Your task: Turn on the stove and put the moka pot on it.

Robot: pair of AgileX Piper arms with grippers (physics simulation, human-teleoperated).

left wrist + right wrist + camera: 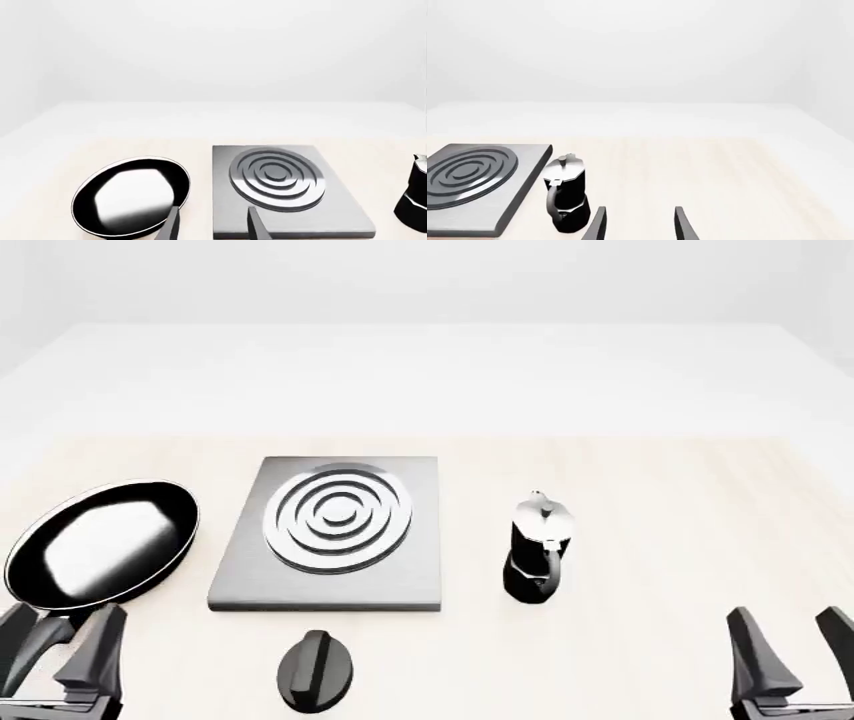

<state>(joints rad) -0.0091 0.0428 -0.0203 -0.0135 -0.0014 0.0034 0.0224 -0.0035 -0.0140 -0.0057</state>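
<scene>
Upright black-and-silver moka pot (538,548) on the table just right of the flat grey ringed stove (334,533)

Front view looks down over the table (641,490); 2 low wrist views face forward, sharing the stove (291,192).

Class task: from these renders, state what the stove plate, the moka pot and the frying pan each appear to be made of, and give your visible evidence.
Stove: looks like brushed grey metal, matte, with brighter silver rings.
Moka pot: glossy black base and handle, possibly coated metal or plastic; polished silver top with highlights.
Frying pan: glossy black, likely coated metal; a broad white reflection shows inside.
</scene>
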